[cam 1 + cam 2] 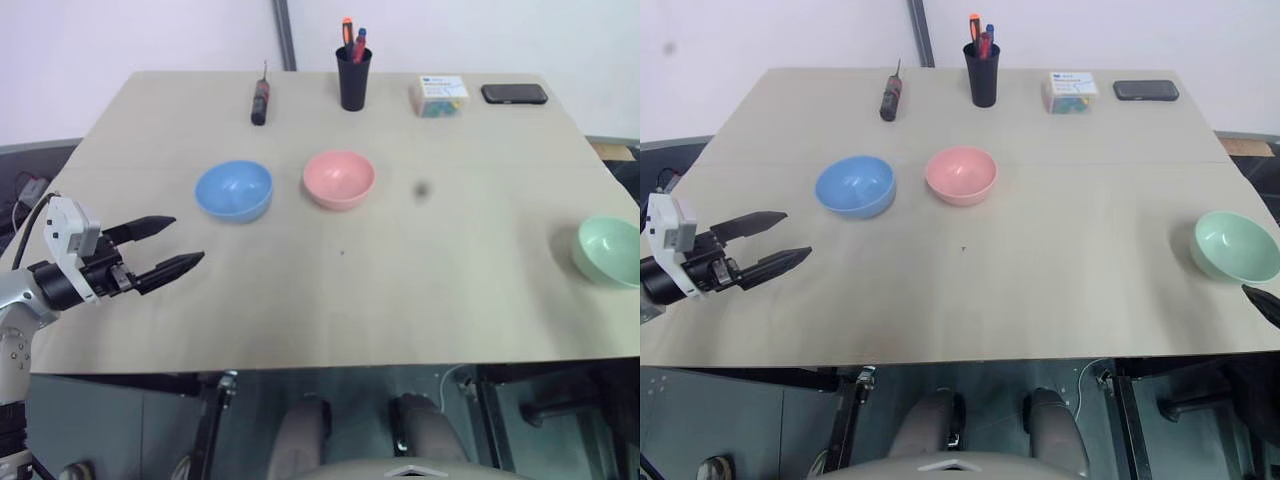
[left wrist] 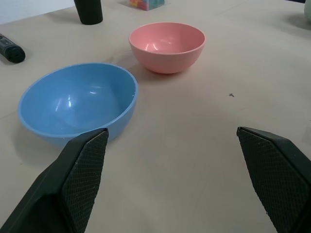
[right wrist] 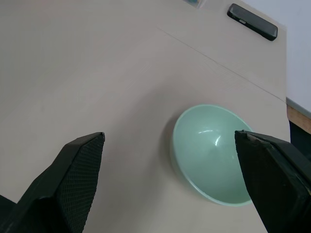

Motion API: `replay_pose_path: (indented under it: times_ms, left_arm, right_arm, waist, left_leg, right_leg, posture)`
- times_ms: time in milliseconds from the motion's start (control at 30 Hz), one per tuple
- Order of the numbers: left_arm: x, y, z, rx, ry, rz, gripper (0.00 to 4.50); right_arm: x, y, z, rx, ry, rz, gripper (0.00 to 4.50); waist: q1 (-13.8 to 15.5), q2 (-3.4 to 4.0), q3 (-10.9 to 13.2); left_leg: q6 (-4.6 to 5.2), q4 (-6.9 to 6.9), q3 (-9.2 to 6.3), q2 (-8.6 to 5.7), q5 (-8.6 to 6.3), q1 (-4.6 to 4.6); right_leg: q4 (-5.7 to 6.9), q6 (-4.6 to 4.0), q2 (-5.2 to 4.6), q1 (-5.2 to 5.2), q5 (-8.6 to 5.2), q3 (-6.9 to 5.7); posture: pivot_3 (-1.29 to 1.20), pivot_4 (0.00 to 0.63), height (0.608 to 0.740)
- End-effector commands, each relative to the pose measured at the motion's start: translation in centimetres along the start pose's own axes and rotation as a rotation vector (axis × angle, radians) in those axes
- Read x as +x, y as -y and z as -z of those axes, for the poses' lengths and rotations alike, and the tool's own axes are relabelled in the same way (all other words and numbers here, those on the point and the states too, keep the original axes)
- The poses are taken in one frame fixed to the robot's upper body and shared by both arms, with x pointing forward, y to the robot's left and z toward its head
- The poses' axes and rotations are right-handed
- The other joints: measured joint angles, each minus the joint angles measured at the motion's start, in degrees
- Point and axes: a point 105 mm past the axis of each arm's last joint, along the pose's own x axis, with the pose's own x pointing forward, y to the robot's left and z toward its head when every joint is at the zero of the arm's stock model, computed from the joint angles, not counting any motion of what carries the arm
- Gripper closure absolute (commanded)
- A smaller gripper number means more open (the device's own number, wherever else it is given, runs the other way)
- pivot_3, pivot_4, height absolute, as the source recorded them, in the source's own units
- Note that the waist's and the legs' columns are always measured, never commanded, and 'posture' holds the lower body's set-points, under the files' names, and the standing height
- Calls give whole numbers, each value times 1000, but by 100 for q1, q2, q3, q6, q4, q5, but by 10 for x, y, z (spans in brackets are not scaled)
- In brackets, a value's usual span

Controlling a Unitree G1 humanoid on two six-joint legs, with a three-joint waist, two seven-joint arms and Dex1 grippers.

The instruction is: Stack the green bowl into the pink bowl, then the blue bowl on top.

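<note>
The blue bowl (image 1: 234,190) sits left of centre on the table, with the pink bowl (image 1: 339,179) just to its right, a small gap between them. Far off at the table's right edge rests the green bowl (image 1: 609,250). All three are upright and empty. My left gripper (image 1: 170,247) hovers open near the table's left edge, short of the blue bowl (image 2: 77,102), nothing between its fingers. My right gripper (image 3: 170,187) is open just before the green bowl (image 3: 214,153); one fingertip (image 1: 1262,303) shows at the right edge.
Along the far edge lie a screwdriver (image 1: 260,100), a black cup of pens (image 1: 353,75), a small box of coloured pins (image 1: 439,96) and a black phone (image 1: 514,94). Bare tabletop (image 1: 430,280) stretches between the pink and green bowls.
</note>
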Motion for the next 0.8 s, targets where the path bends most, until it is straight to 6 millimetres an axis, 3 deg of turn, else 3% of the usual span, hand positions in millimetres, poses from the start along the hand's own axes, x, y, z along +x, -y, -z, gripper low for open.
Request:
replay_pose_path:
  times_ms: [33, 133, 300, 467, 600, 800]
  left_arm:
    - [6, 0, -15, 34, 35, 14, 0]
    - [22, 6, -25, 29, 83, 52, 0]
    - [31, 13, -30, 29, 111, 83, 0]
    - [48, 27, -34, 32, 170, 109, 0]
    - [62, 36, -36, 43, 226, 75, 0]
    - [59, 46, -28, 16, 219, 52, 0]
  right_arm:
    - [0, 6, -10, -36, 23, 19, 16]
    - [11, 5, -9, -32, 43, 15, 16]
    - [26, -1, -14, -42, 73, 7, 16]
    - [83, -42, -45, -104, 203, -170, 16]
    - [142, -88, -80, -231, 304, -354, 16]
    - [206, -135, -116, -414, 392, -523, 16]
  waist:
    - [2, -1, 0]
    - [5, -9, 3]
    - [-23, -7, 4]
    - [-58, -8, 4]
    - [-118, -5, 6]
    - [-127, -12, 8]
  left_leg:
    - [1, 0, 1, 0, -1, -1]
    - [3, 1, 0, -2, -2, -1]
    - [3, 1, 1, -2, -1, 2]
    - [3, 4, 6, -1, -1, 6]
    - [3, 9, 10, -2, 0, 15]
    - [1, 8, 1, -3, 0, -30]
  right_leg:
    - [-2, 0, 0, 0, 0, 0]
    - [-1, 1, -1, 1, 1, -1]
    - [4, 1, 0, 0, 2, 3]
    - [10, 3, 1, -1, 4, 11]
    - [15, 7, 1, 1, 8, 17]
    - [19, 6, -1, -42, 11, 11]
  posture:
    - [0, 150, 740]
    - [0, 150, 740]
    - [0, 150, 740]
    - [0, 150, 740]
    - [0, 150, 740]
    - [0, 150, 740]
